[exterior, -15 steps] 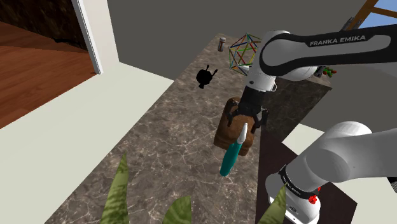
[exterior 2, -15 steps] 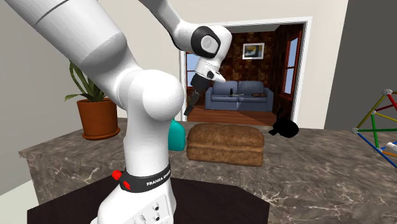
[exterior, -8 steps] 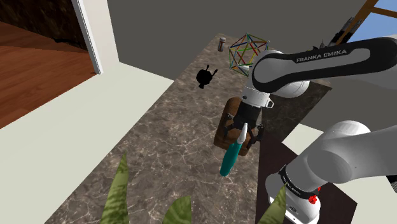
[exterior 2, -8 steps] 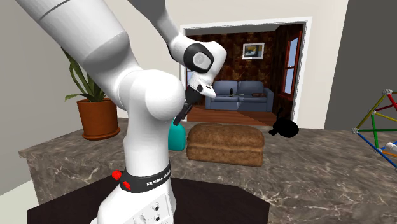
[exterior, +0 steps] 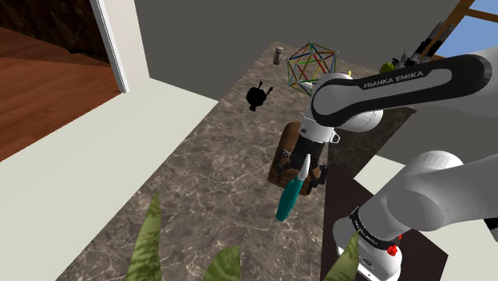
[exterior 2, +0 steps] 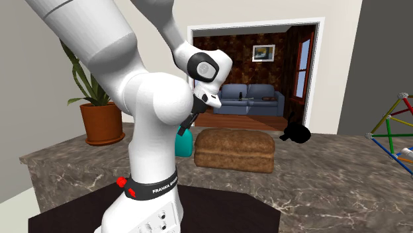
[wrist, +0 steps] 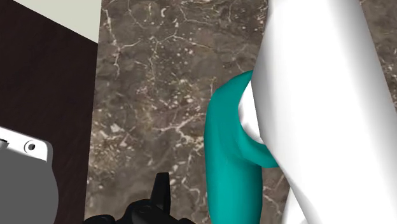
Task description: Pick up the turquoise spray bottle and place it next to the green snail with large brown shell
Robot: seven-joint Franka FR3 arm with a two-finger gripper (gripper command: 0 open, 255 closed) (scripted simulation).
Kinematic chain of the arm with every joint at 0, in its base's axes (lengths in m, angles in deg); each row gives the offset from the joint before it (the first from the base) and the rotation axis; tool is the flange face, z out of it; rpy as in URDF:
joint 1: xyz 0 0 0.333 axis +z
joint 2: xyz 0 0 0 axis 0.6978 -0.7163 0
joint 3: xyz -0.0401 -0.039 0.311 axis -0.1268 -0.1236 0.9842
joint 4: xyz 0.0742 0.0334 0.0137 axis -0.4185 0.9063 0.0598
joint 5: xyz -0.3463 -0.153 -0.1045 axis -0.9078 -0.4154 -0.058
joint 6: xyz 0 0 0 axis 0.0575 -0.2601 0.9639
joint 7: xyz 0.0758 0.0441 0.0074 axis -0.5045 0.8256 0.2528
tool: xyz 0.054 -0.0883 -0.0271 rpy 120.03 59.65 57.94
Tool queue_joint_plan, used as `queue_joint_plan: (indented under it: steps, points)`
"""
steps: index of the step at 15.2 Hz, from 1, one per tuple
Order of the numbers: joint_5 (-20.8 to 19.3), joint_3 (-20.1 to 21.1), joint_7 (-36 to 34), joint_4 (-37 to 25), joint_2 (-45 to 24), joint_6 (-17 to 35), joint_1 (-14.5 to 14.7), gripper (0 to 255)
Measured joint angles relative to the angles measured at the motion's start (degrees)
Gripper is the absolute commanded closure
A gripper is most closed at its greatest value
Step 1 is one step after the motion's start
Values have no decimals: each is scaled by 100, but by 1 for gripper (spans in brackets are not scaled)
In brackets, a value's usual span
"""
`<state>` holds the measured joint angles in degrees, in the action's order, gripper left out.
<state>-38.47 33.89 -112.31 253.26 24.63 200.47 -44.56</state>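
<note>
The turquoise spray bottle [exterior: 286,201] stands on the marble counter [exterior: 215,184] near the stand, its white spray head [exterior: 305,166] on top. My gripper [exterior: 304,164] is down at that head, open, with one black finger on each side of it. In the second exterior view the gripper [exterior 2: 188,122] hangs just above the turquoise body [exterior 2: 183,143], which my arm partly hides. From the wrist, the turquoise body [wrist: 230,167] and white head [wrist: 318,108] loom close beside one black finger [wrist: 160,194]; the other finger is hidden.
A brown loaf-shaped object [exterior: 281,164] lies right behind the bottle. Farther along the counter are a black figure [exterior: 256,97], a coloured wire polyhedron [exterior: 306,65] and a small can [exterior: 278,54]. A potted plant [exterior 2: 102,122] stands at the counter's end. The dark stand top [wrist: 44,95] borders the marble.
The arm has bent down and the gripper has dropped from above the loaf to around the bottle's white head. The bottle has not moved.
</note>
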Motion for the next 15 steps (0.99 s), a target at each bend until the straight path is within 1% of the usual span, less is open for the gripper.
queue_joint_plan:
  steps: [2, 3, 13, 15]
  points:
    - [3, 1, 0, 3, 1, 3, 2, 0]
    - [3, 1, 0, 3, 1, 3, 2, 255]
    - [4, 1, 0, 1, 2, 4, 2, 255]
    - [-49, -20, -65, -36, 105, -126, -11, 255]
